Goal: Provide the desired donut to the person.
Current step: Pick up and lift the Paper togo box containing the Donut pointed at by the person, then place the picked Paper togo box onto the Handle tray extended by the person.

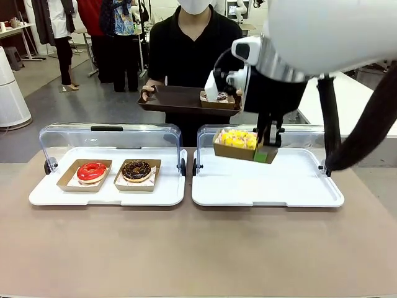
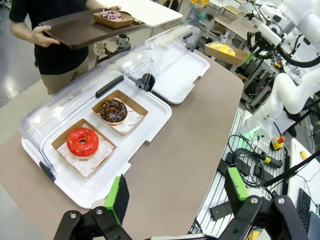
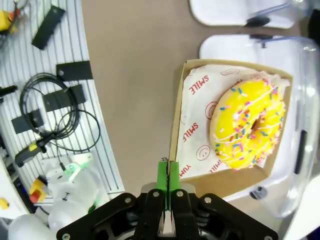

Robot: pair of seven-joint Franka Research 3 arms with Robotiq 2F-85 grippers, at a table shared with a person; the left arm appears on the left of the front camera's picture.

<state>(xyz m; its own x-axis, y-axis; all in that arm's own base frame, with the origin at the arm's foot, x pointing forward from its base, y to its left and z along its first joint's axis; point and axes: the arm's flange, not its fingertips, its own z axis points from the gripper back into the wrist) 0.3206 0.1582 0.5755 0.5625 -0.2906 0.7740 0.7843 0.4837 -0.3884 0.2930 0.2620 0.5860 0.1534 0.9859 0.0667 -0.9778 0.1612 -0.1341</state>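
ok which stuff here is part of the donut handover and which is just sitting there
In the job: yellow donut, its box, right fingers pinching the box rim, person, brown tray.
Lying about: red donut, chocolate donut, left fingers.

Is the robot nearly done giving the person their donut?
About halfway. Done: the box with the yellow donut is up off the white tray. In hand: the right claw is pinching the box's edge. Left: carry it to the brown tray held by the person, where a dark donut sits, and let go. The red donut and chocolate donut lie untouched.
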